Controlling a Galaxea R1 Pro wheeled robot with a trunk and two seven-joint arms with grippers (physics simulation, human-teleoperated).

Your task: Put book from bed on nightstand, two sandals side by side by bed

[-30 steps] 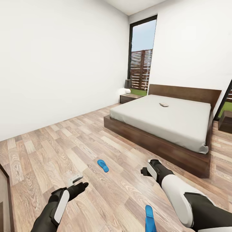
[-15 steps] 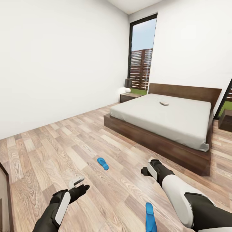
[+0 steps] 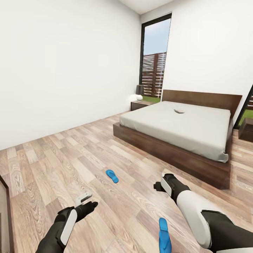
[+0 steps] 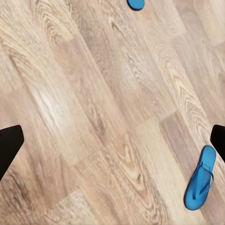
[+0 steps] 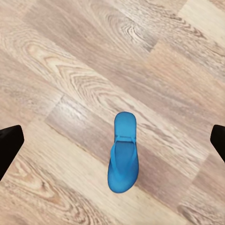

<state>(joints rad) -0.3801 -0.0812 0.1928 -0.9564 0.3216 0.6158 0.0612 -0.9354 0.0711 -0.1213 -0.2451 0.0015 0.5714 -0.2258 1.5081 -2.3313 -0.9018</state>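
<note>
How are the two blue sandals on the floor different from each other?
The far sandal lies out on the open floor, nearer the bed; the near sandal lies close to the robot, beside its right arm. The far sandal is angled across the planks, while the near sandal points almost straight ahead. In the head view the far one looks smaller, being farther away. Both are bright blue, flat and lie well apart.
</note>
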